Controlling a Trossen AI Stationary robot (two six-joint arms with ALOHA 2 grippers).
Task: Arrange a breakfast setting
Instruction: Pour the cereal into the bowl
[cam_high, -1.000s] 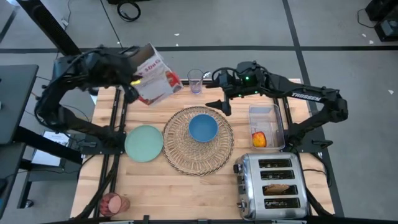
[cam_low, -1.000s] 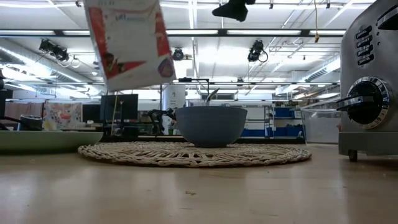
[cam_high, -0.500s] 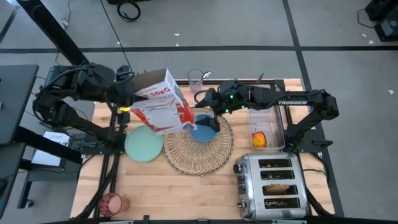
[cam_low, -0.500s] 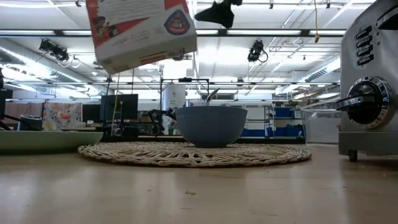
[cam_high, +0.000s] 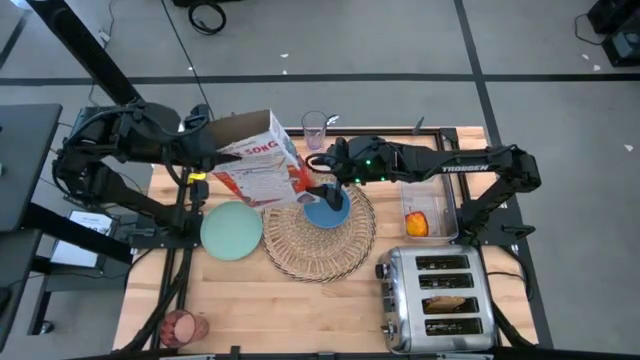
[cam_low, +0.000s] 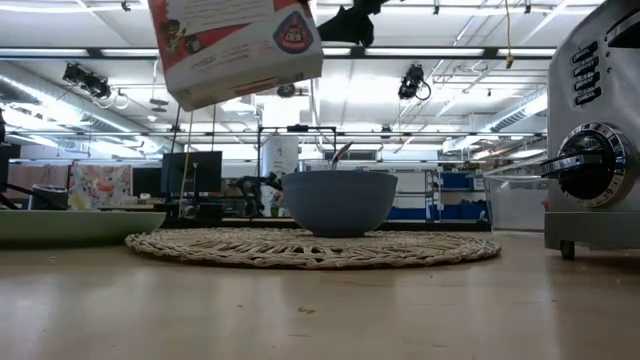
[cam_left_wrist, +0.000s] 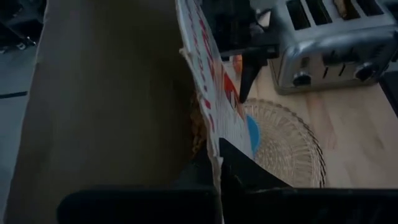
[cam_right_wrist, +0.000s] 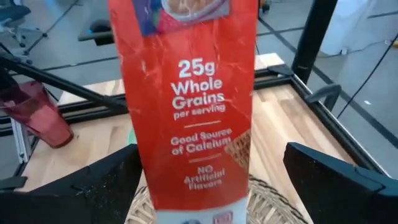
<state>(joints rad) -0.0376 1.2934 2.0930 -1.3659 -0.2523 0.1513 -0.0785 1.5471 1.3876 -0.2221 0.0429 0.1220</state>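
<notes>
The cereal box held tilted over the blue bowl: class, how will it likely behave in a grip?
The cereal box, in the left pincer, looks like thin card, so it probably dents if squeezed. Its top is open, so the walls likely flex. Tilted above the blue bowl, the contents may shift its weight.

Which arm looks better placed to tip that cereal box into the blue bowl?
Probably the left: its gripper already holds the cereal box tilted beside the blue bowl. The right gripper hangs open at the box's end, holding nothing.
</notes>
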